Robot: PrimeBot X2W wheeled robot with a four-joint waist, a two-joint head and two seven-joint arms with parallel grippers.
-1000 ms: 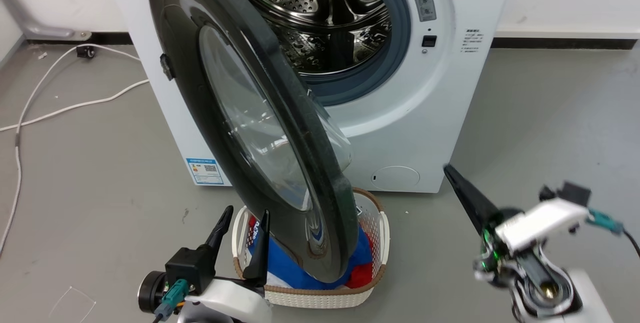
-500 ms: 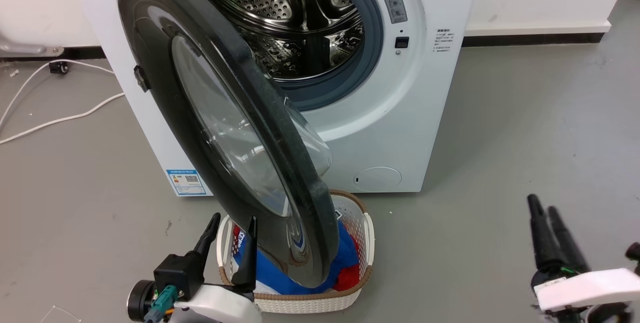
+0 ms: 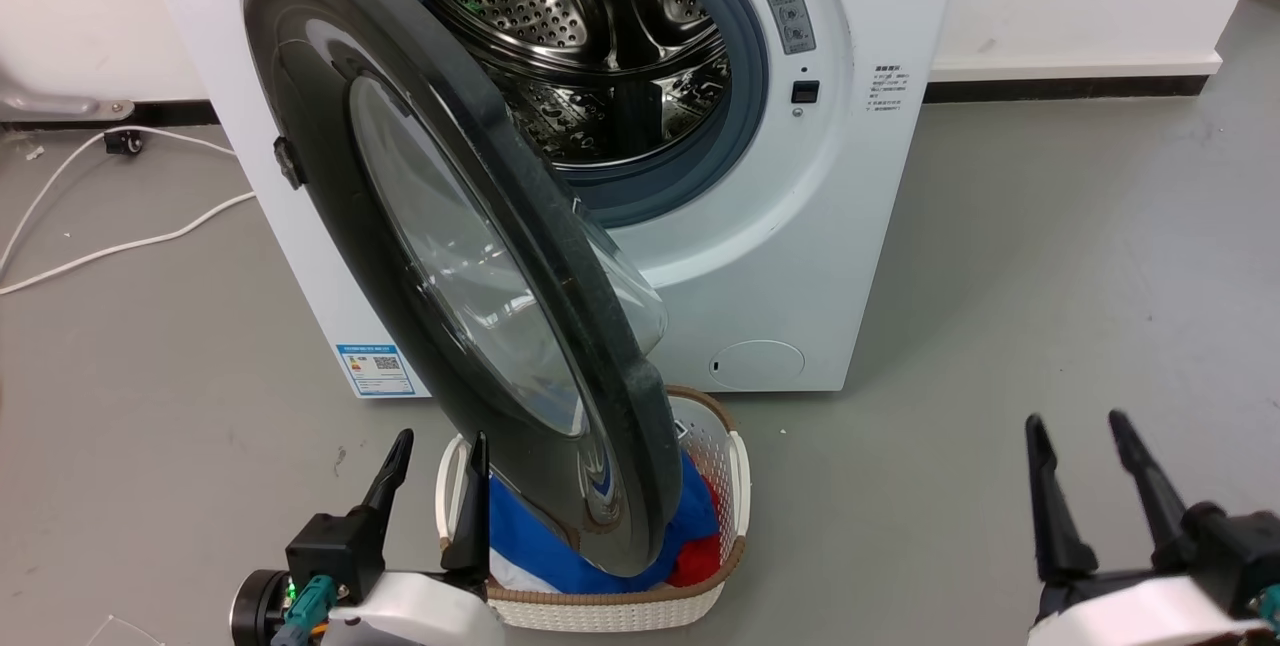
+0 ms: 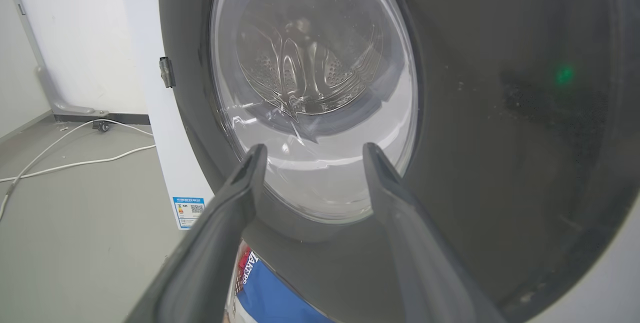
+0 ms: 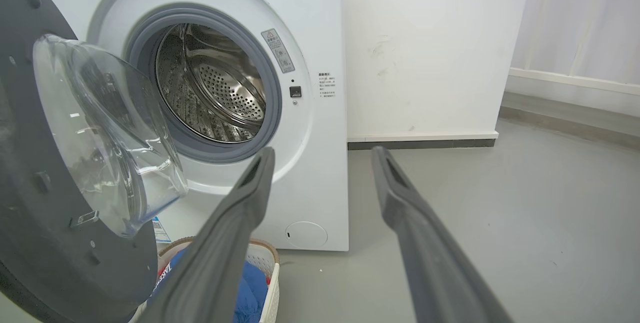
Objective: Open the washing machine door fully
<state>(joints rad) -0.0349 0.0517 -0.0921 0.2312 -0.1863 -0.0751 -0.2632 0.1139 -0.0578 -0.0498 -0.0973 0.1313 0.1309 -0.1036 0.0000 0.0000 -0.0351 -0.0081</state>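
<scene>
The washing machine door [image 3: 470, 266] stands wide open, swung out on the hinge at its left edge until it is roughly square to the white machine front [image 3: 800, 256]. The head view sees it almost edge-on. Its glossy outer face looks toward the robot's left, and the clear glass bowl bulges toward the steel drum [image 3: 600, 36] side. Its lower edge hangs over a white laundry basket [image 3: 738, 461] of blue and red clothes on the floor; whether the two touch cannot be told.

The left gripper [image 3: 440, 439] is low, just beside the door's outer face, its jaws apart and holding nothing. In the left wrist view the glass window [image 4: 320, 93] sits straight ahead between the two fingers, close, though contact cannot be confirmed. The right gripper [image 3: 1075, 419] is well apart from the door, over bare floor at the lower right, its jaws also wide and empty.

The swing seems to be finished: the door is unlatched and wide open. The door likely needs no further push, and both grippers can stay clear of it.
</scene>
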